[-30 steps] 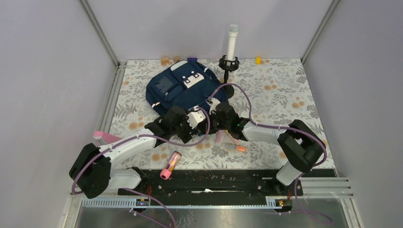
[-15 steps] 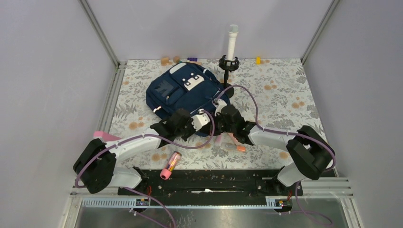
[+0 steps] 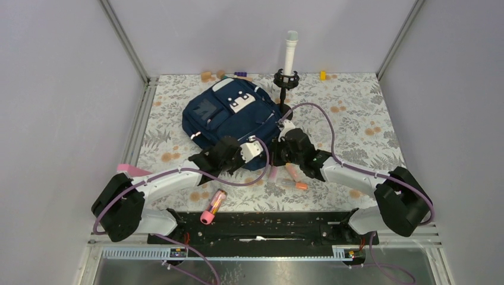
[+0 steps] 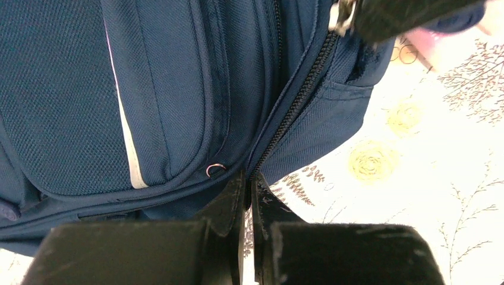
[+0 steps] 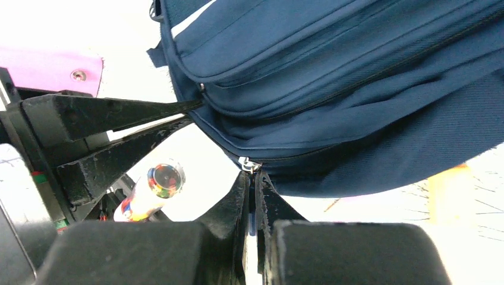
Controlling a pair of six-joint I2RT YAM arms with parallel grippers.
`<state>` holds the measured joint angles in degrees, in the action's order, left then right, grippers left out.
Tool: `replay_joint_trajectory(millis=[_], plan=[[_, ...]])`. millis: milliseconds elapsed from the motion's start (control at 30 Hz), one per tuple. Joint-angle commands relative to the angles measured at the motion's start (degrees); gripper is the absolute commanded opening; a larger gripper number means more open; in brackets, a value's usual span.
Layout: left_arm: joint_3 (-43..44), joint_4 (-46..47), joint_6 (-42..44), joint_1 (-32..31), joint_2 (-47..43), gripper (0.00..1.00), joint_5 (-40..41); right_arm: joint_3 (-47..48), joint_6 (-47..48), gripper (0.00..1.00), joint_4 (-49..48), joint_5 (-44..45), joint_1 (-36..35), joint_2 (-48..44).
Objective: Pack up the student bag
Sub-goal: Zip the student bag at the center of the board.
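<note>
Left gripper (image 4: 248, 189) clenched, fingertips pinching the student bag (image 4: 166, 89) at the near end of its dark zipper track (image 4: 296, 101). Right gripper (image 5: 254, 181) clenched too, tips nipping the metal zipper pull (image 5: 247, 164) on the bag's lower seam. Both grips sit close together at the bag's near edge. Bag lies flat, front pockets up, on the floral table (image 3: 356, 113), left of centre. Pink-capped tube (image 3: 213, 206) near the left arm's base. Orange-tipped pens (image 3: 295, 178) just beside the right gripper. White cylinder on black stand (image 3: 289, 53) behind the bag.
</note>
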<state>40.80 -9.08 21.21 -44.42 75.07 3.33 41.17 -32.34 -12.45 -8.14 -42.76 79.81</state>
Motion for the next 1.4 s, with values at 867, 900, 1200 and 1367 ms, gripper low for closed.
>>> replay_joint_trajectory(millis=[867, 900, 1200, 1367], plan=[[4.4, -3.5, -1.4, 4.3, -4.5, 0.0, 17.6, 2.8, 3.5, 0.0, 2.4, -5.2, 7.4, 2.3], [5.0, -3.8, -2.4, 4.3, -5.1, 0.11, 17.3, 2.4, 3.1, 0.0, 1.9, -5.7, 7.2, 2.0], [0.8, 3.8, -5.9, 4.2, -19.2, 0.95, -1.0, 2.3, -1.5, 0.0, -2.4, -7.8, 2.4, 3.0], [0.4, 1.4, -4.4, 3.6, -19.9, 0.95, -6.8, 4.6, -3.5, 0.0, -3.9, -8.1, -1.2, 4.0]])
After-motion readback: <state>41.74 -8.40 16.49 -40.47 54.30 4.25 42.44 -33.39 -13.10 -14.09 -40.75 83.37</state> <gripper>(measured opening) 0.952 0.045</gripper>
